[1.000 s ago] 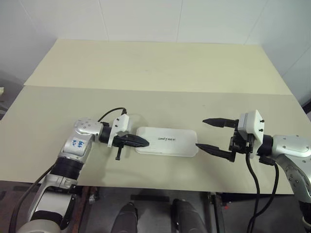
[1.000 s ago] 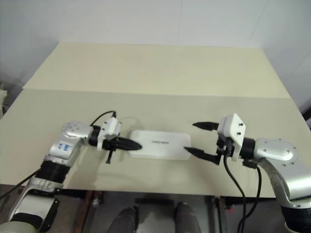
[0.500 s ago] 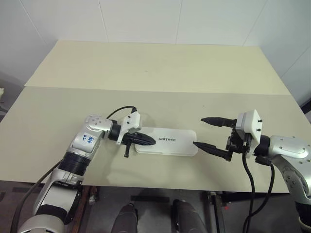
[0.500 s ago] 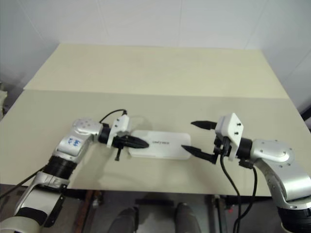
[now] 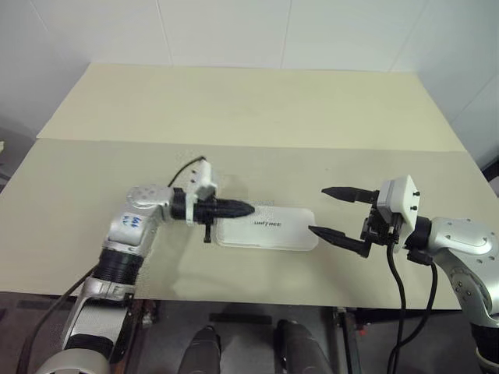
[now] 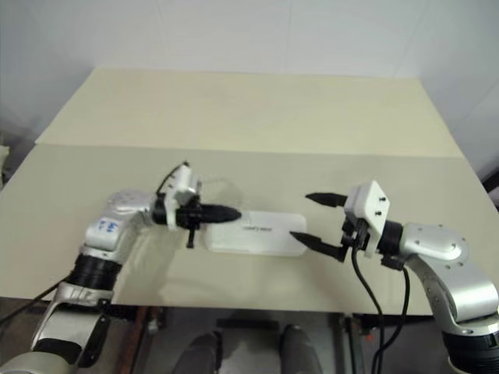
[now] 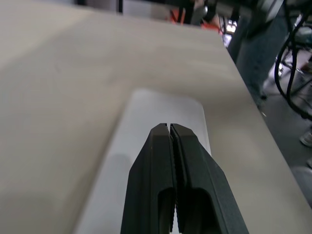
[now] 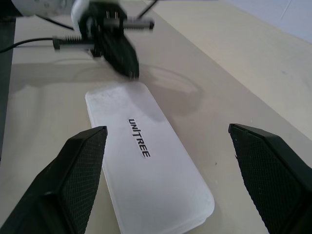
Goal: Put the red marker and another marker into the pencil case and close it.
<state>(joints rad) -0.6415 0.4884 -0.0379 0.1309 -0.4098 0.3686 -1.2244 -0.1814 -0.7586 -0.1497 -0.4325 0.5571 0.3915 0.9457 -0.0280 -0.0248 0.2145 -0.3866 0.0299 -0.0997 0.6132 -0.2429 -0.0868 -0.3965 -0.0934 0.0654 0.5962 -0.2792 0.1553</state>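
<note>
Pencil case (image 5: 267,227) lies shut, long axis running claw to claw; left claw (image 5: 243,209), pinched together, probably hovers over its end; right claw (image 5: 331,212) gapes opposite.
</note>
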